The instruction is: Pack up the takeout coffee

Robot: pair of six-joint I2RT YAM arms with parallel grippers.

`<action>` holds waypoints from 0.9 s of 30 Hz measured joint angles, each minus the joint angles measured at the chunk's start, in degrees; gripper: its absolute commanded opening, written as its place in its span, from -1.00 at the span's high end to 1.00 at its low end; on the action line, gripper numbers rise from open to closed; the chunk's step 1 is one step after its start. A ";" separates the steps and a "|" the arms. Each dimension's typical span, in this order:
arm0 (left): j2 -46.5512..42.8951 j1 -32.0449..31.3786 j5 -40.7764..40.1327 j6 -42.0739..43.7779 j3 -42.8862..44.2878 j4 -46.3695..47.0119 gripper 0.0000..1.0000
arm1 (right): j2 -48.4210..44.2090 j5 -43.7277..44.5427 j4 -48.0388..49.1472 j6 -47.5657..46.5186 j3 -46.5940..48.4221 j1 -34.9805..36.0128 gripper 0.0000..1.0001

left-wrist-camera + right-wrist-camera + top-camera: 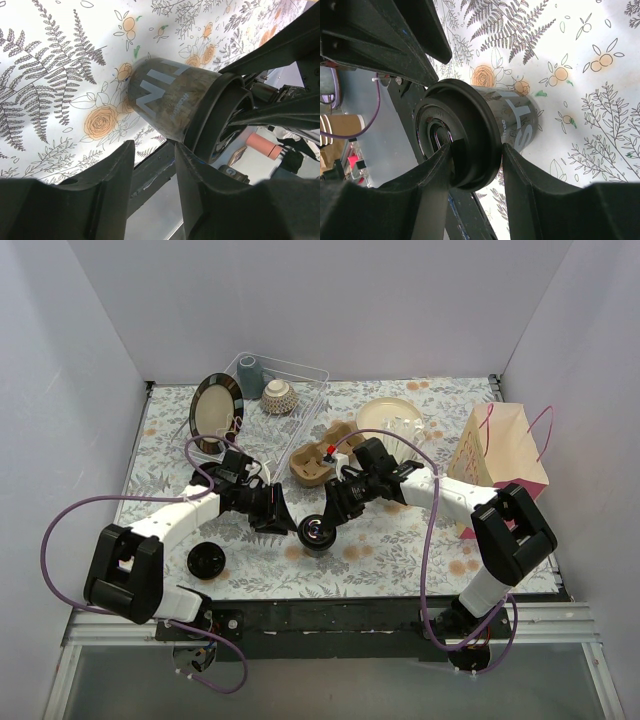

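We list: one dark paper cup with round black plastic lid (pixel 318 532), at 6 o'clock on the floral-print table (pixel 400 552). The right gripper (pixel 477 152) clamps its lid. The left gripper (pixel 152 150), at the cup's 9 o'clock, is narrowly parted and holds nothing.

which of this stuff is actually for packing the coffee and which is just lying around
For the job: lidded cup, cardboard cup carrier, and likely the paper bag.
Lying about: loose black lid, plate, clear rack, grey cup, bowl.
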 measured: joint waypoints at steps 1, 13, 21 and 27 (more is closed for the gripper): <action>0.00 0.00 0.00 -0.07 -0.24 0.13 0.17 | 0.02 -0.11 -0.02 0.00 0.00 0.00 0.08; -3.43 0.09 0.00 -3.52 -0.50 1.25 0.19 | 0.07 -0.35 0.00 0.09 -0.09 -0.09 0.09; -4.98 -0.50 1.44 -5.27 -2.10 4.09 0.28 | 0.07 -0.55 0.55 0.39 -0.37 -0.11 0.10; -4.94 -2.03 1.40 -6.36 -4.20 4.94 0.31 | 0.07 -0.57 0.61 0.61 -0.39 -0.11 0.10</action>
